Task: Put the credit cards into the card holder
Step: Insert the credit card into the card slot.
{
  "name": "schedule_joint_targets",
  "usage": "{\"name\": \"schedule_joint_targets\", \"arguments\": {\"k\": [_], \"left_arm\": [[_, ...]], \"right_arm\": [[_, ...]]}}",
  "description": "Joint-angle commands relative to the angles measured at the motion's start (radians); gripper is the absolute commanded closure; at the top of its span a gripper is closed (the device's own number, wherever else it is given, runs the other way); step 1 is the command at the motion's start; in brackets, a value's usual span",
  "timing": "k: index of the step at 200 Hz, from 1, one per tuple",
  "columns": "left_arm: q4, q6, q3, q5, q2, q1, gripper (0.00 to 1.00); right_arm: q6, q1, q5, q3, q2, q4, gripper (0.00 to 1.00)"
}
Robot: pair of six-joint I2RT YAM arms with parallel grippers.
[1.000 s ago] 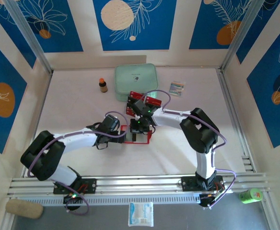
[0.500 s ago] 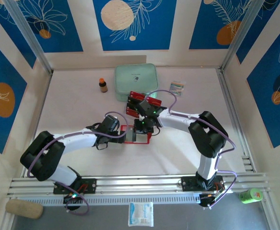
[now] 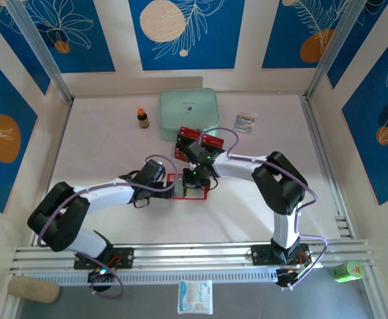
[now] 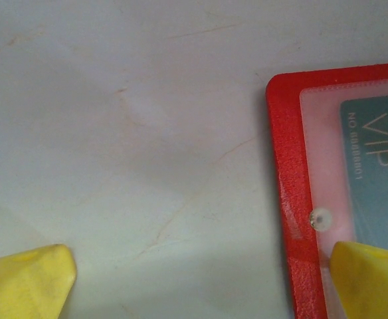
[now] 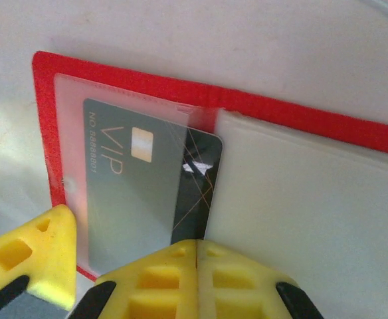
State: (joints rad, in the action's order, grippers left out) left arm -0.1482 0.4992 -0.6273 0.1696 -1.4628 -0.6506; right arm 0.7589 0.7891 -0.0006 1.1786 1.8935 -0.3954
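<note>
The red card holder (image 3: 189, 193) lies open on the white table, clear pockets up. A dark VIP credit card (image 5: 131, 193) sits mostly inside its left pocket (image 5: 71, 133), its black right edge (image 5: 200, 173) sticking out toward the fold. My right gripper (image 5: 197, 247) is shut, its joined tips pressing on that exposed edge. My left gripper (image 4: 197, 282) is open; one yellow finger (image 4: 370, 279) rests on the holder's red edge (image 4: 287, 166), the other finger (image 4: 24, 279) on bare table. More red credit cards (image 3: 212, 140) lie behind the right wrist.
A large mint-green case (image 3: 188, 111) stands just behind the loose cards. A small brown bottle (image 3: 142, 118) is left of it and a pale striped packet (image 3: 245, 121) to its right. Metal rails (image 3: 194, 256) run along the near edge.
The right arm swung slightly right and then back left, its shut tips staying over the holder. The left arm has not moved.
</note>
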Motion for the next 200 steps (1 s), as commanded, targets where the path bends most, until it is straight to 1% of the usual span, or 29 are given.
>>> {"name": "schedule_joint_targets", "arguments": {"k": [1, 52, 99, 137, 200], "left_arm": [[-0.029, 0.023, 0.034, -0.027, -0.015, 0.011, 0.00], [-0.035, 0.028, 0.027, -0.037, -0.005, 0.012, 0.00], [-0.086, 0.032, -0.025, -0.042, 0.055, 0.028, 0.00], [-0.090, 0.018, -0.038, -0.044, 0.045, 0.052, 0.00], [-0.065, 0.025, 0.009, -0.036, 0.017, 0.063, 0.00]], "right_arm": [[0.003, 0.019, -0.017, 0.024, 0.032, -0.027, 1.00], [0.000, 0.025, -0.021, 0.064, 0.051, -0.045, 1.00], [0.002, -0.002, -0.011, 0.041, -0.041, -0.052, 1.00], [-0.003, -0.018, 0.001, 0.029, -0.095, -0.063, 1.00], [-0.007, -0.027, -0.016, 0.035, -0.054, -0.044, 1.00]]}}
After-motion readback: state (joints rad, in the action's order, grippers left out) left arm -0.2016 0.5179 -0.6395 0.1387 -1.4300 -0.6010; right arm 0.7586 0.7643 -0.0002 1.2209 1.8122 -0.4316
